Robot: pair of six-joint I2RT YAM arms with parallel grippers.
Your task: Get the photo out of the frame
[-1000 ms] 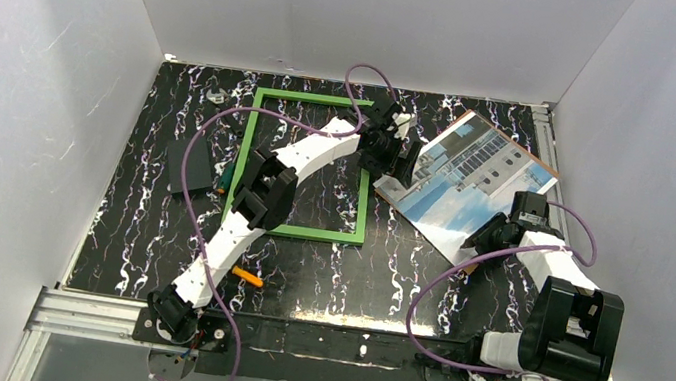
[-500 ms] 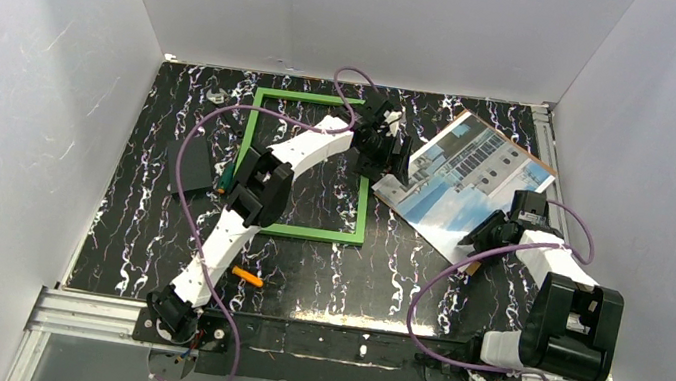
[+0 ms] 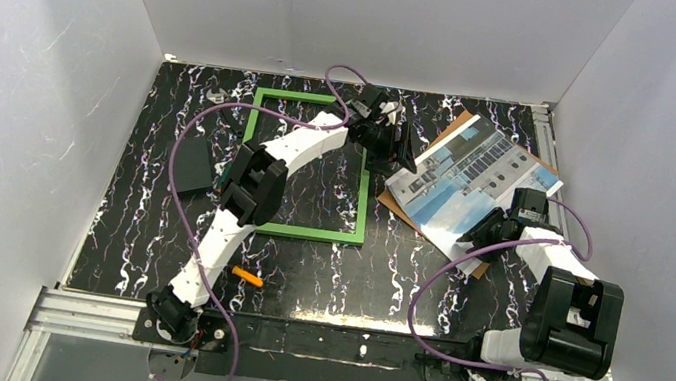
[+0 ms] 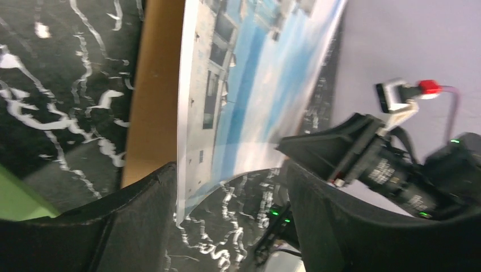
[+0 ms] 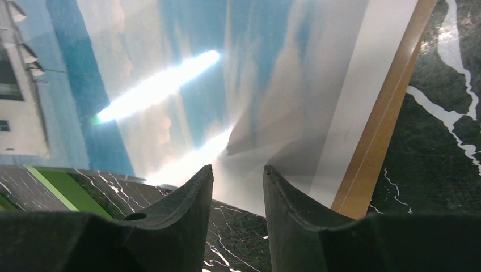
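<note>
Glossy and bowed, the photo [image 3: 468, 170] lies on the brown backing board [image 4: 153, 85], outside the thin green frame [image 3: 307, 234]. Fingers of the left gripper [image 4: 227, 175] stand apart around its corner. The right gripper [image 5: 238, 173] does not clamp its edge.

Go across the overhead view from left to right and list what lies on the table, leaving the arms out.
From the left: dark flat piece → green frame → photo.
</note>
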